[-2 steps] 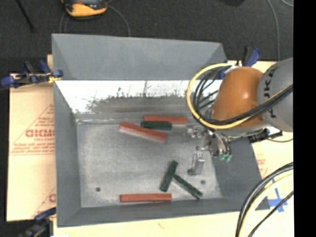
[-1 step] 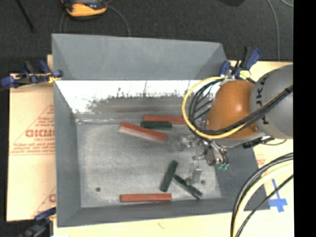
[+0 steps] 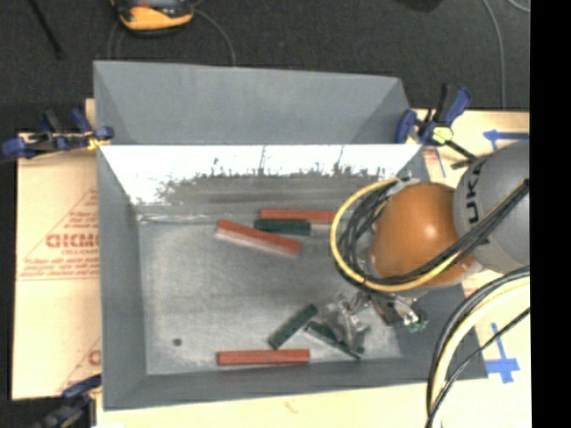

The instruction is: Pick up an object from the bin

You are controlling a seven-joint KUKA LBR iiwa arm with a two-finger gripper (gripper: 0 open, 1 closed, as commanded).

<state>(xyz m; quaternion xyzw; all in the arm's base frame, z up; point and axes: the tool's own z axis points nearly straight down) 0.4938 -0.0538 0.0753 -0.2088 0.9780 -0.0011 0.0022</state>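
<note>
Closest to the camera, a long red bar (image 3: 263, 357) lies flat along the near wall of the grey bin (image 3: 120, 283). Just behind it, toward the near right corner, two dark green bars lie at angles to one another: the left green bar (image 3: 293, 325) slants up to the right, and the right green bar (image 3: 337, 339) slants the other way, their ends near each other. The gripper (image 3: 350, 315) sits low over this pair, right above the lower half of the right green bar. Whether it is spread or closed cannot be told, since its metal parts blend with the bars beneath. The orange wrist cover (image 3: 415, 230) and looped cables (image 3: 343, 239) hang above it. Farther back, near the far wall, lie a tilted red bar (image 3: 259, 237), a short green bar (image 3: 282, 226) and another red bar (image 3: 299, 214), close together.

The step in hand appears to be settling onto the right green bar. To do it well, the jaws should probably straddle the bar across its narrow width, away from the neighbouring green bar, so only one is caught. The near wall and right wall are close, so a straight vertical lift seems safest.
</note>
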